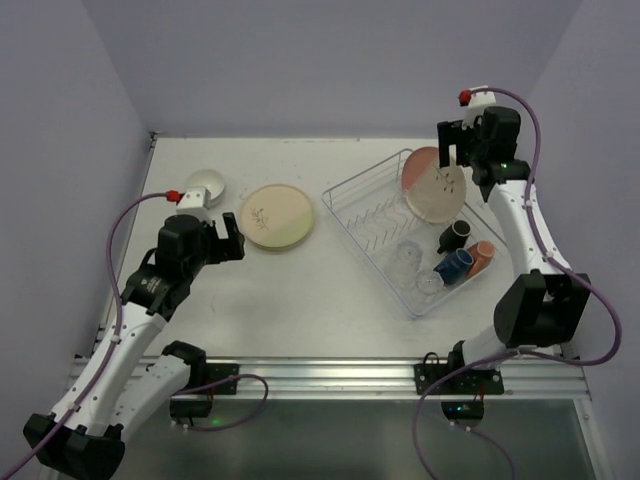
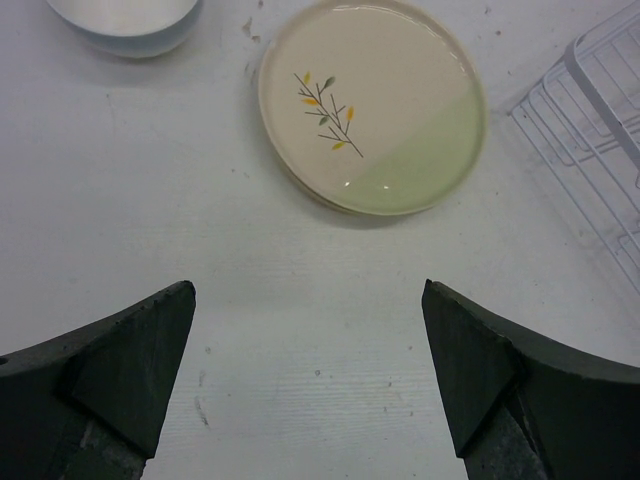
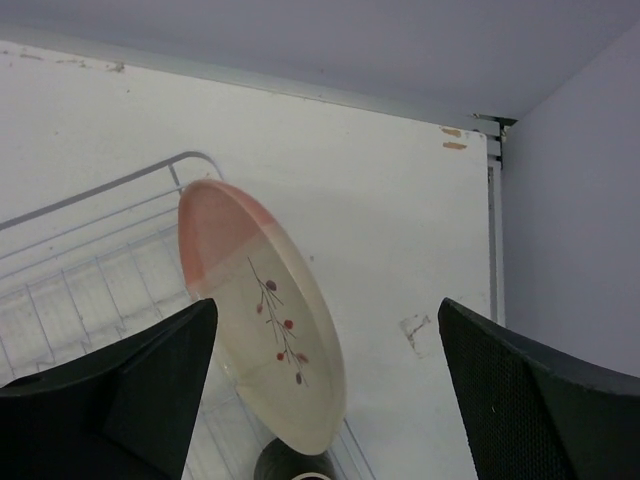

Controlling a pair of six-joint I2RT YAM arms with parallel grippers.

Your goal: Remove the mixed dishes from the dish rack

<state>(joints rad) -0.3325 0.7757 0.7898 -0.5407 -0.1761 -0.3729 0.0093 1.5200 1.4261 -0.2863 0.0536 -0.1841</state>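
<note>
small white bowl (image 1: 205,184) sits far left near the back of the surface (image 1: 330,290). left tool (image 1: 222,238) is released, fingers wide, hovering just short of the green plate (image 1: 277,215), which lies flat with bare surface all round. dish rack (image 1: 350,195) sits to the right, pink plate (image 1: 433,184) leaning at its far end, right under the spread-open right tool (image 1: 452,150). blue cup (image 1: 455,266) and salmon cup (image 1: 482,253) crowd the rack's right edge.

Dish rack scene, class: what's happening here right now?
The dish rack is being unloaded. A green plate and white bowl already lie on the table by the open, empty left gripper. The open right gripper hovers near the pink plate standing in the rack; cups and glasses sit inside too.
</note>
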